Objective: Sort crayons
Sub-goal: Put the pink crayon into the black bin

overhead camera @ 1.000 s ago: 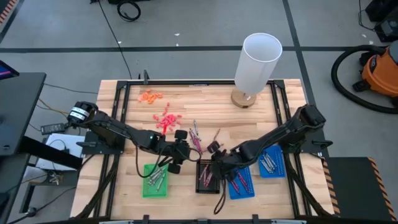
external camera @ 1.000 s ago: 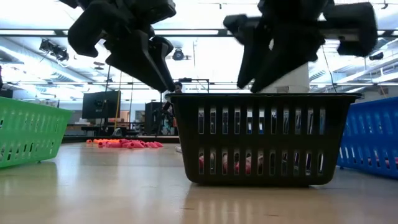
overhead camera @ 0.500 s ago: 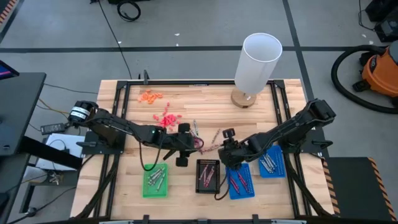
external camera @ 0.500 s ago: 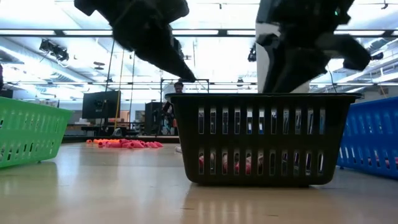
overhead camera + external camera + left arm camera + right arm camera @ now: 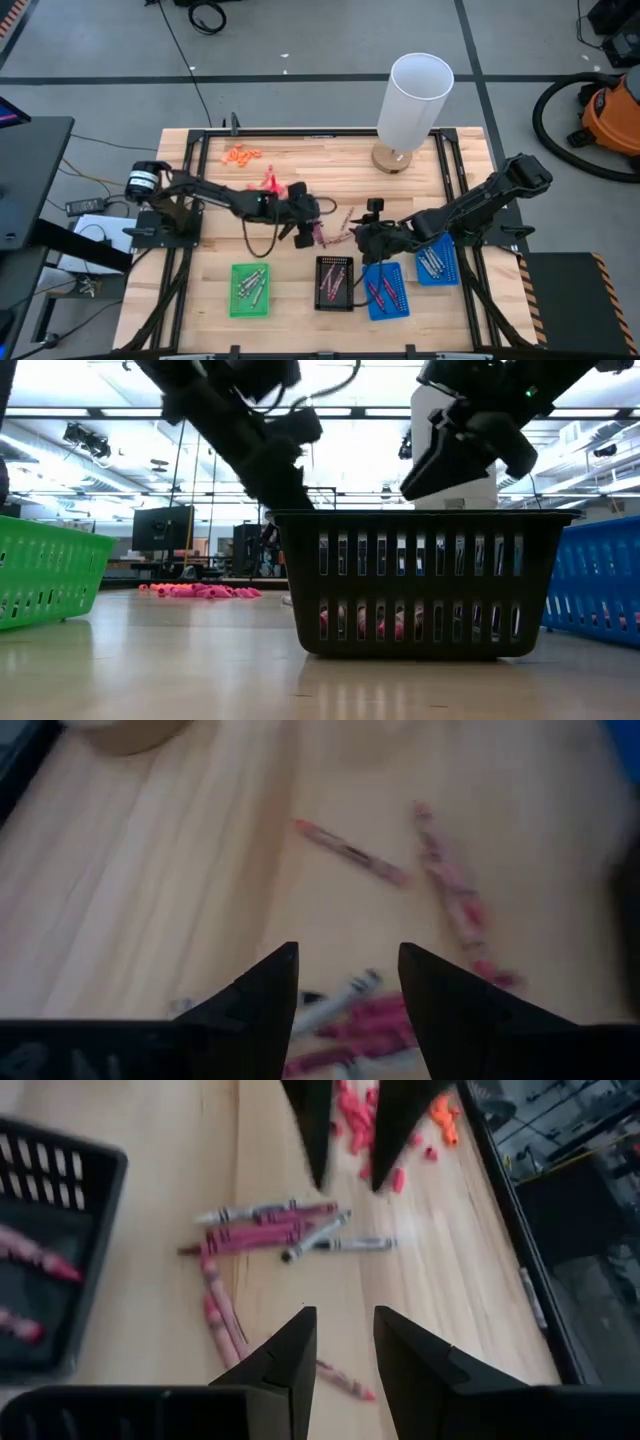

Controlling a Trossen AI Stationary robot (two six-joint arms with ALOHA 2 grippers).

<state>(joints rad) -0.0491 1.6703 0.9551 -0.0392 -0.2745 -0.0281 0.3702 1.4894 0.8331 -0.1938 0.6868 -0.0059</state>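
Loose crayons [image 5: 325, 228], silvery-grey, maroon and pinkish-red, lie flat on the wooden table [image 5: 330, 170] near its middle; they also show in the left wrist view [image 5: 350, 1015] and the right wrist view [image 5: 270, 1230]. My left gripper [image 5: 305, 215] is open and empty, its fingers pointing down just above the pile's left end [image 5: 345, 970]. My right gripper [image 5: 370, 232] is open and empty, just right of the pile and facing it [image 5: 343, 1325]. Sorted crayons lie in the green tray [image 5: 250, 290], the black tray [image 5: 335, 283] and two blue trays [image 5: 388, 290].
A tall white cylinder [image 5: 415, 100] on a round wooden base stands at the far right. Small pink pieces [image 5: 268, 187] and orange pieces [image 5: 241, 153] lie at the far left. The second blue tray [image 5: 437, 262] sits at the right. Bare wood lies near the front left.
My left gripper has moved from near the black tray's far left corner toward the far edge and a little right, to the crayon pile. My right gripper has moved from above the black tray toward the far edge and right, stopping beside the pile. The crayons on the table have stayed put.
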